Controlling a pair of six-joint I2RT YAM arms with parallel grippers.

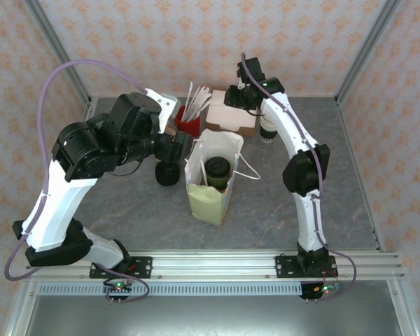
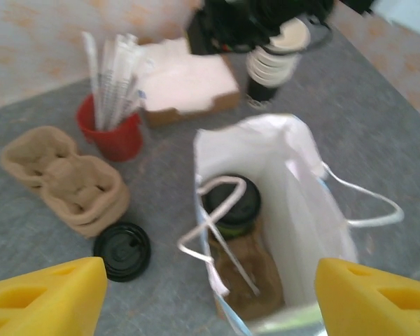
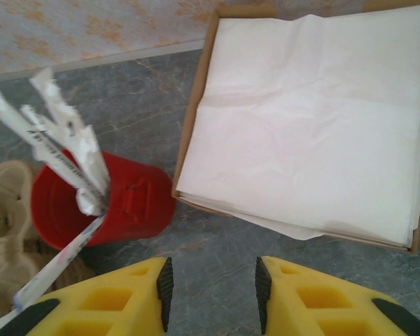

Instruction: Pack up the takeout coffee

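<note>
Jaws on the left gripper are spread wide with nothing between them, hanging well above the open paper bag. Jaws on the right gripper stand partly apart and empty, over bare desk between the red straw holder and the napkin box. The takeout coffee sits upright inside the bag, lid up, ungripped. Placing looks done; the next move calls for closing the left gripper on the bag's fallen-in handle to bring it out. Left wrist view gives the handle loop draped across the lid — top view doesn't resolve that, but shows the bag standing mid-desk between both arms.
</note>
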